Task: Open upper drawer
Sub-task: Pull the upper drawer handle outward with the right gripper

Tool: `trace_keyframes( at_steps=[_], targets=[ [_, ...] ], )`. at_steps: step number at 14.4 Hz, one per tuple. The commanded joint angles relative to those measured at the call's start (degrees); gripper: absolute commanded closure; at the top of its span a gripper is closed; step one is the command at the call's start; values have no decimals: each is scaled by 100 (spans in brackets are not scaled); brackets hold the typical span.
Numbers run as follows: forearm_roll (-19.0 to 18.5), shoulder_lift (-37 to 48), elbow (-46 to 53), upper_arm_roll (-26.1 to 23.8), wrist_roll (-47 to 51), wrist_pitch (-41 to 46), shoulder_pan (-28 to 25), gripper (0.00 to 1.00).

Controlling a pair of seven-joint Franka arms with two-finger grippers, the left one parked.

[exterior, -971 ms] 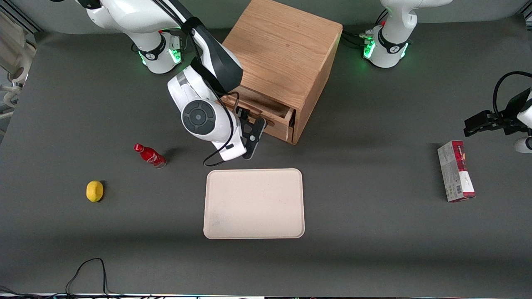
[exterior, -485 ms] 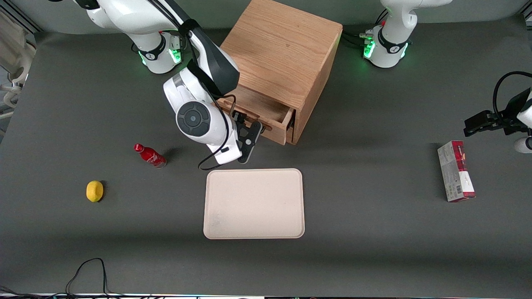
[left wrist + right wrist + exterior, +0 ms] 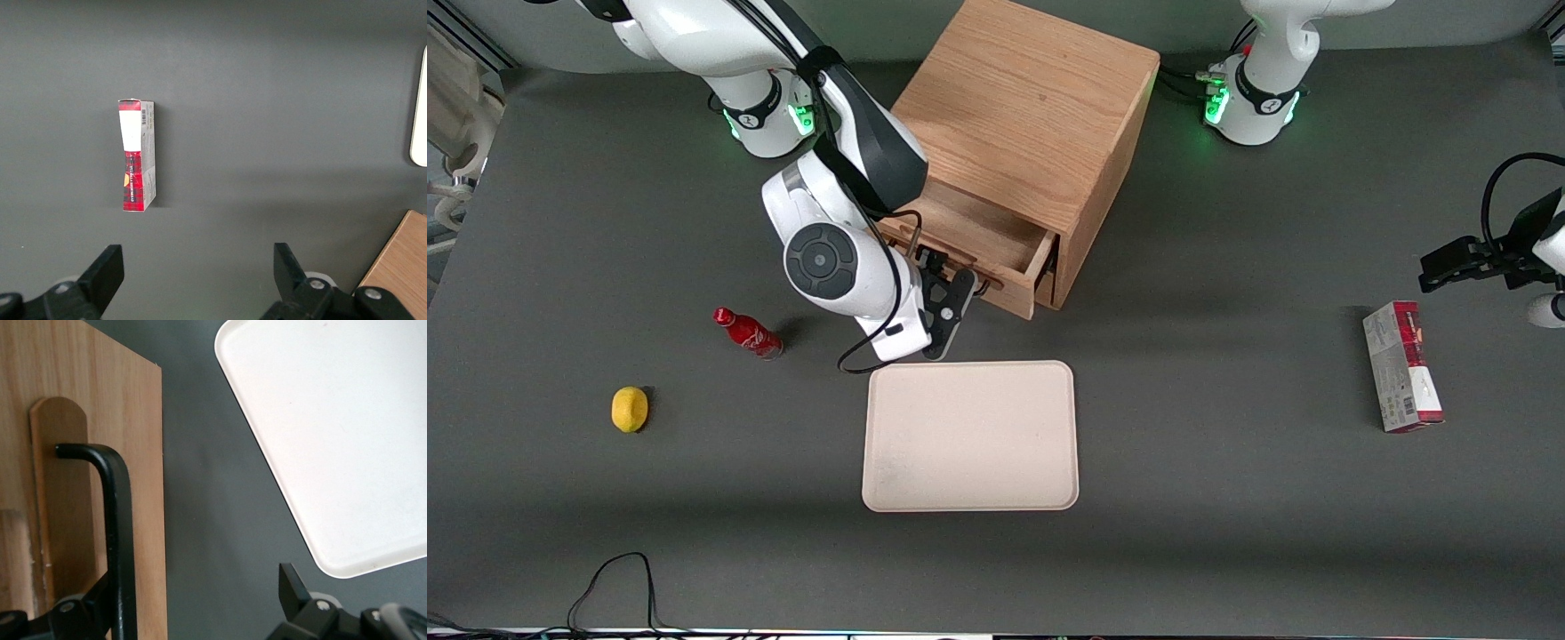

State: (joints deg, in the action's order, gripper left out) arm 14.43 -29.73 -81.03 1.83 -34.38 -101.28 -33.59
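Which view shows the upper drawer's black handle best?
The right wrist view: the handle fills it on the upper drawer, beside the gripper. The front view hides it under the arm; the left wrist view lacks it.

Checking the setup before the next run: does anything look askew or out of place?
Only the cabinet sits skewed to the table edges, its upper drawer partly out with the gripper at the handle. Nothing looks spilled or damaged.

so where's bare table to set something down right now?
Bare patches: between the tray and the red-and-white box, and between the lemon and the tray. Crowded: the gripper sits at the upper drawer handle, in front of the cabinet, just above the tray's edge; the red bottle stands nearby.
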Motion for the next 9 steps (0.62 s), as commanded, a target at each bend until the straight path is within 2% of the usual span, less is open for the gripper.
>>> trace_keyframes(
  at_steps=[1, 9],
  targets=[
    [-63, -15, 96, -16, -113, -76, 80, 0],
    [-1, -59, 166, -16, -139, -93, 238, 0]
  ],
)
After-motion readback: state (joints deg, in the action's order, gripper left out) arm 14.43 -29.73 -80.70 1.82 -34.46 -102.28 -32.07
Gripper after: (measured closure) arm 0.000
